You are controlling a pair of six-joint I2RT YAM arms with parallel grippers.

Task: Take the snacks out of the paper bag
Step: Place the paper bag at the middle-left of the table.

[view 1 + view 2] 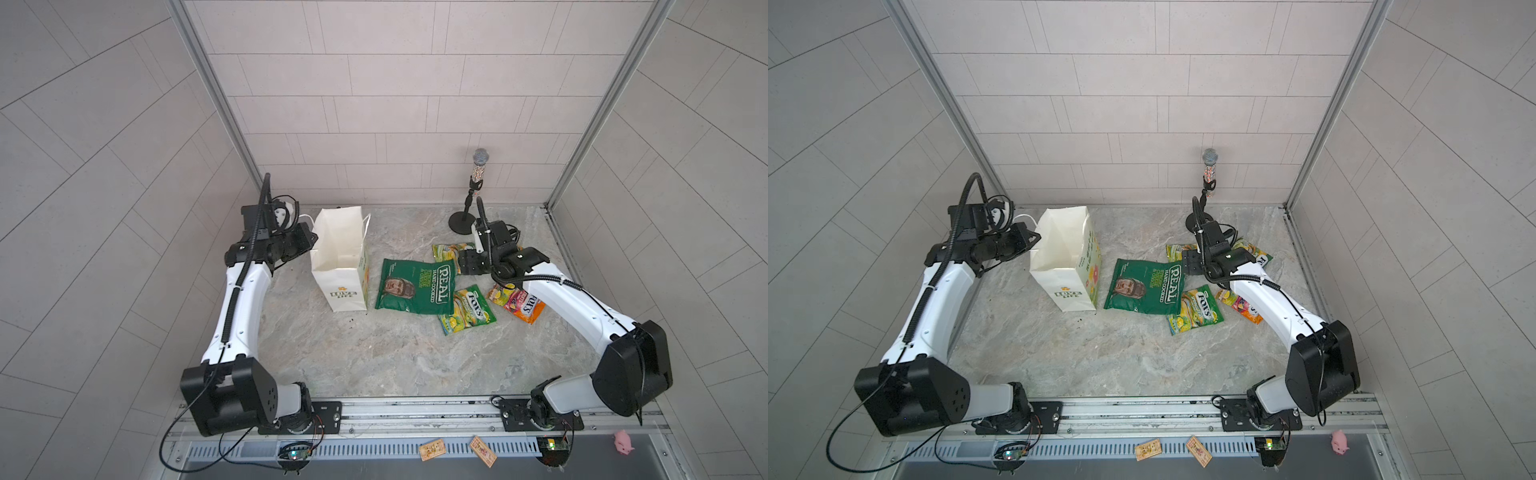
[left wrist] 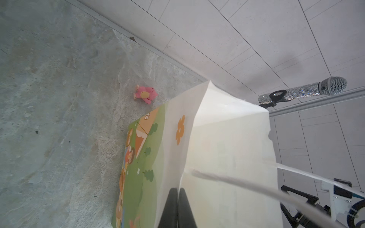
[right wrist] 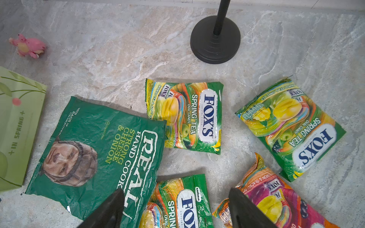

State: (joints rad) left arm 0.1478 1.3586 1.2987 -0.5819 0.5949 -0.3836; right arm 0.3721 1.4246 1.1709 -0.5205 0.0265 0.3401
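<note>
Five foil snack packets (image 1: pixel 415 286) lie three o'clock of the white paper bag (image 1: pixel 338 291); left gripper (image 2: pixel 177 190) pinches its rim, right gripper (image 3: pixel 176 190) gapes empty.

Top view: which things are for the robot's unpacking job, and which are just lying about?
For the job: paper bag, crisp packet, FOX'S sweet packets.
Just lying about: microphone on its stand, pink pig toy, two wooden rectangles.

In a top view, a paper bag (image 1: pixel 340 291) stands left of the frame's centre. A crisp packet (image 1: pixel 415 286) lies just right of it, sweet packets (image 1: pixel 467 311) further right, and a microphone stand (image 1: pixel 461 224) behind them.
</note>
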